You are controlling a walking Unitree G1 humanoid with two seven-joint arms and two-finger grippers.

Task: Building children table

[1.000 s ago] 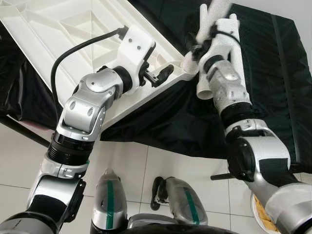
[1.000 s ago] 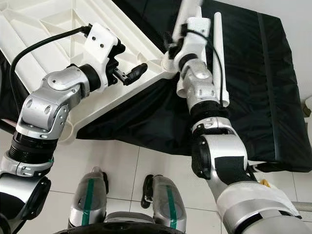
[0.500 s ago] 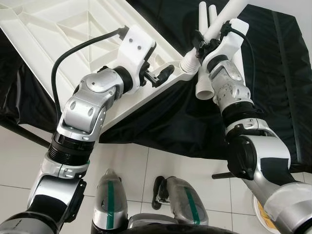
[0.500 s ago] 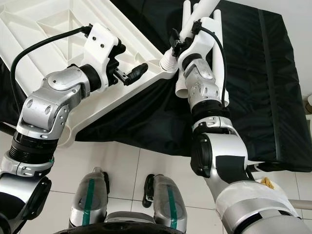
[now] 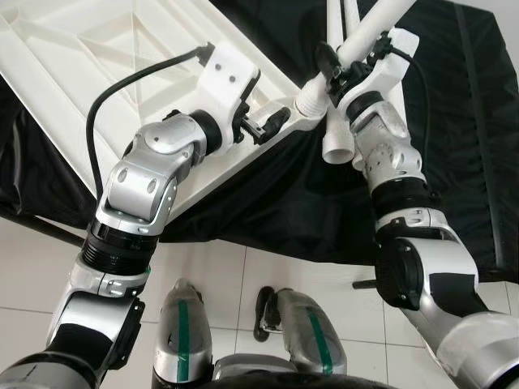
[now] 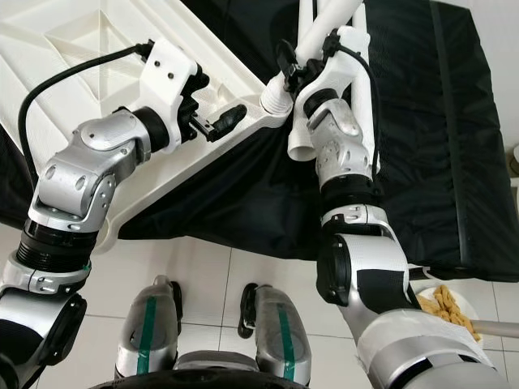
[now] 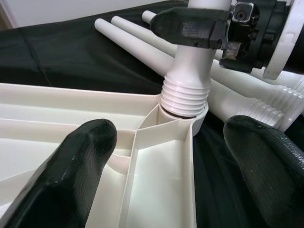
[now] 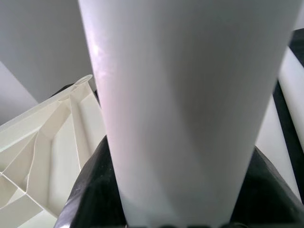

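The white tabletop (image 5: 122, 57) lies upside down on the black cloth, ribs facing up. My right gripper (image 5: 339, 69) is shut on a white table leg (image 5: 381, 14), held steeply tilted. The leg's threaded end (image 7: 185, 97) sits in the round socket at the tabletop's near corner. My left gripper (image 5: 268, 126) is open at that same corner; one of its fingers (image 7: 80, 161) hangs over the ribs and the other over the cloth beside the rim. The right wrist view looks up along the held leg (image 8: 180, 95).
Several loose white legs (image 7: 137, 40) lie on the black cloth (image 5: 470, 162) just beyond the corner; one open end (image 5: 336, 146) points toward me. Below is tiled floor (image 5: 219, 275) with my feet. A bowl of yellowish pieces (image 6: 446, 304) stands at the lower right.
The right gripper has swung the leg from a blurred, loose position so its threaded end now meets the corner socket. The left gripper has stayed at the corner.
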